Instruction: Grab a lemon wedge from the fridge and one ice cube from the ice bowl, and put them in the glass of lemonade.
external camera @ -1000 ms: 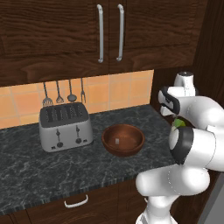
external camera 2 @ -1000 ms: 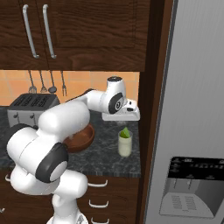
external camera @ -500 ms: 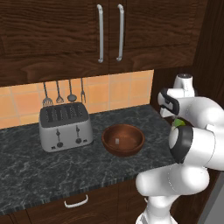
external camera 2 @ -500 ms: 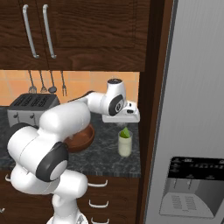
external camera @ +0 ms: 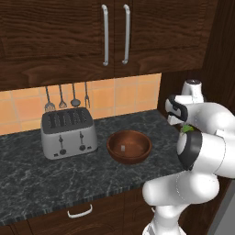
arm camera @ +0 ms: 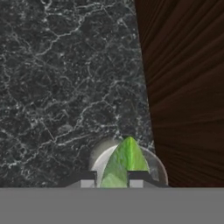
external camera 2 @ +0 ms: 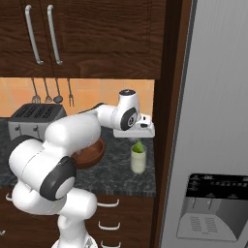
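The arm bends forward with its wrist pointing straight down, the gripper [arm camera: 112, 181] empty just above the lemon wedge [arm camera: 123, 164] in the glass of lemonade [external camera 2: 138, 158] on the tabletop [external camera 2: 114, 169], the ice bowl [external camera: 129, 147] beyond.

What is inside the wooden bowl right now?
One small whitish ice cube lies in the ice bowl; the left base view shows nothing else in it. In the right base view the arm covers most of the bowl, so that view cannot confirm the contents.
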{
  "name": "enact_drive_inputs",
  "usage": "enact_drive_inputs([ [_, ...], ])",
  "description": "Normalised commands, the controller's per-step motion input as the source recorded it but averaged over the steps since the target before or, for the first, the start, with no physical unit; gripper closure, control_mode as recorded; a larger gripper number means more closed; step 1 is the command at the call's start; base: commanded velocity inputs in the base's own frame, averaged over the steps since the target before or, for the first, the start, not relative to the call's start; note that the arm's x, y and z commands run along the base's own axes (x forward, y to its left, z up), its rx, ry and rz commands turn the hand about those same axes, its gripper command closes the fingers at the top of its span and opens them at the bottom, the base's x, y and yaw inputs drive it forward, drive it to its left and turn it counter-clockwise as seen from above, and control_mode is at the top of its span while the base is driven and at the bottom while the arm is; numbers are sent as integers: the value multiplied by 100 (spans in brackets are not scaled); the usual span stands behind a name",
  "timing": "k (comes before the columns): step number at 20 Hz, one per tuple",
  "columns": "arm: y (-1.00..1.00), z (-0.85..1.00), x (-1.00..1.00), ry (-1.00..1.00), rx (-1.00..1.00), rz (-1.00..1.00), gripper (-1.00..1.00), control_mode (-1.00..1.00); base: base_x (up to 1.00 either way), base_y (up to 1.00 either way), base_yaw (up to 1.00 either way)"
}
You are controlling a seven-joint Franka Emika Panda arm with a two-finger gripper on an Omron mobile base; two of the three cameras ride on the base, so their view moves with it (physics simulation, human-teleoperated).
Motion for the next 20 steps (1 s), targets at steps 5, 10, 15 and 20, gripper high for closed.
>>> enact_drive_inputs([
  [5,0,0,0,0,0,0,-100,-100,0,0,0],
  [10,0,0,0,0,0,0,-100,-100,0,0,0],
  [15,0,0,0,0,0,0,-100,-100,0,0,0],
  [20,12,0,0,-4,0,0,-100,-100,0,0,0],
])
